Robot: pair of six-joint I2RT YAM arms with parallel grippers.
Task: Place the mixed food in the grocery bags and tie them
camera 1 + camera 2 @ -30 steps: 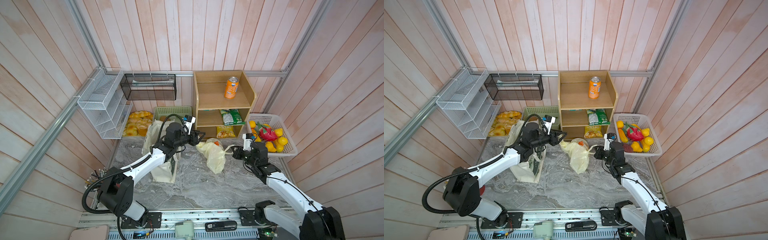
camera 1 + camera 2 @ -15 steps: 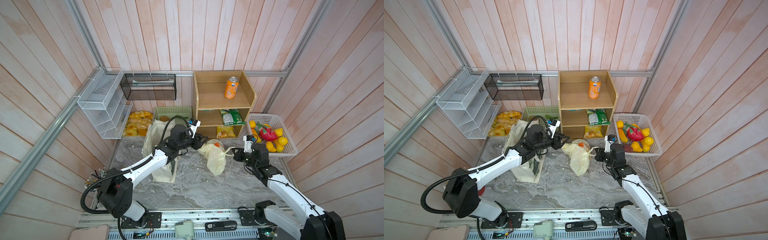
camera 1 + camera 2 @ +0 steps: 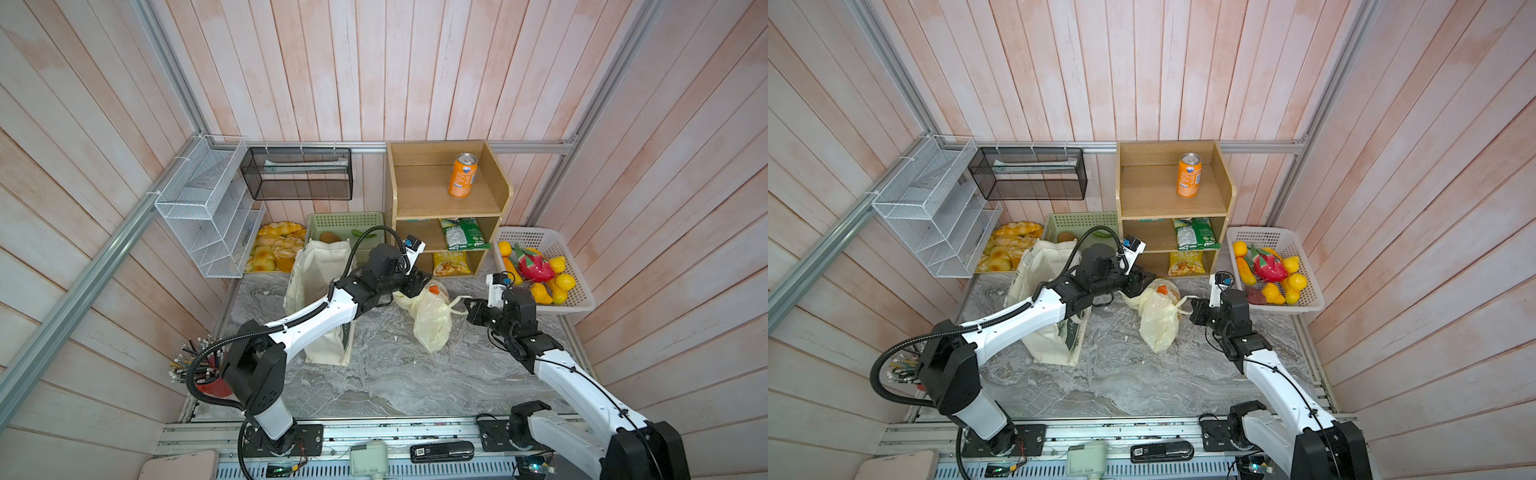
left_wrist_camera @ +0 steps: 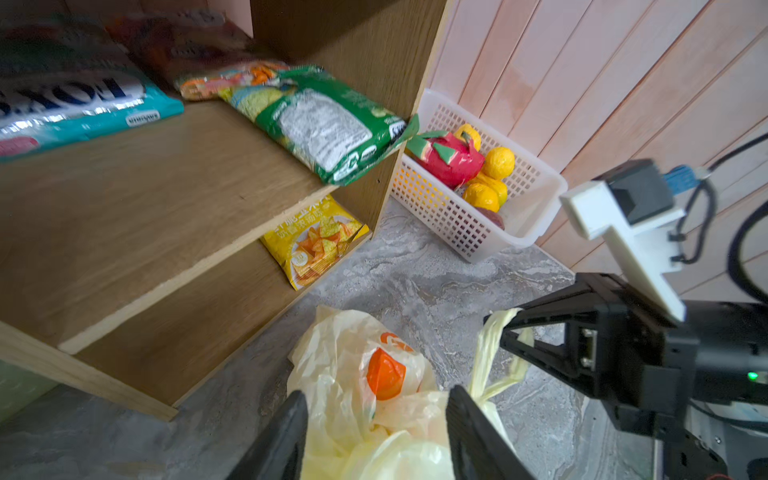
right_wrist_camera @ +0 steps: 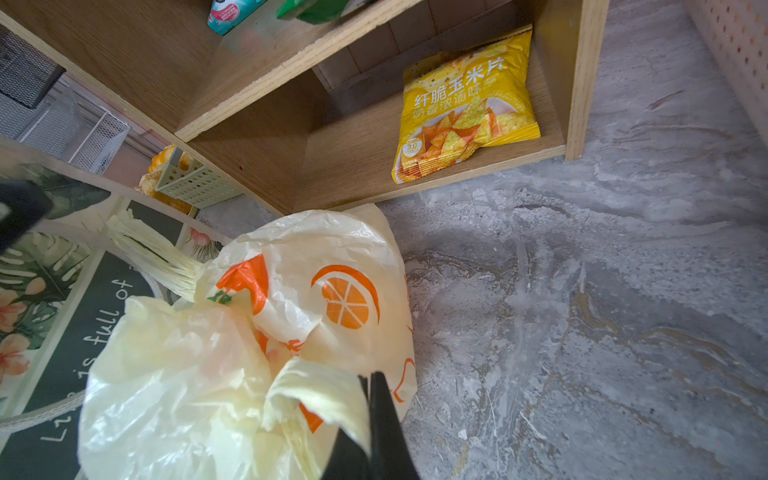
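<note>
Item: plastic bag (image 3: 432, 320). My right gripper (image 5: 370, 380) is clamped tight on its handle (image 5: 316, 390); my left gripper (image 4: 377, 392) straddles its top, jaws apart, gripping nothing.

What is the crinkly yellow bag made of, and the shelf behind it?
The pale-yellow bag looks like thin plastic film: translucent, glossy, wrinkled. The shelf unit seems to be wood-grain board, matte; its pale raw edge suggests particleboard.
</note>
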